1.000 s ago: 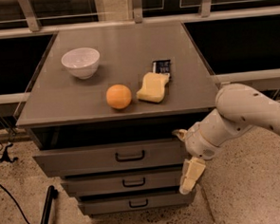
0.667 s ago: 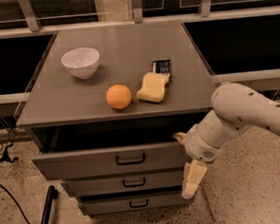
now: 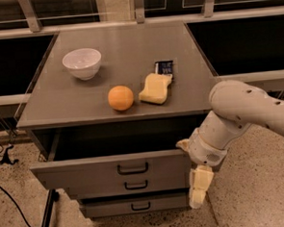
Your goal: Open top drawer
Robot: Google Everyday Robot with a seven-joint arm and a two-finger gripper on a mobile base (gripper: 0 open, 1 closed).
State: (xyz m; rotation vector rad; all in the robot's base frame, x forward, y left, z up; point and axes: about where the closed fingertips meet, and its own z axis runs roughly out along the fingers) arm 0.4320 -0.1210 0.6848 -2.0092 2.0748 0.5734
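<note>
The top drawer is the widest grey front of three, with a black bar handle at its centre. It stands pulled out from under the cabinet top, with a dark gap behind it. My gripper is at the right end of this drawer front, to the right of the handle. Its cream fingers are spread apart: one fingertip sits by the drawer's top right corner, and the other finger hangs down beside the lower drawers. It holds nothing.
The middle drawer and bottom drawer sit below and further back. On the cabinet top are a white bowl, an orange, a yellow sponge and a dark packet. Cables lie on the floor at the left.
The top drawer front has slid further out toward the camera. My gripper and arm have moved with it, lower in the view.
</note>
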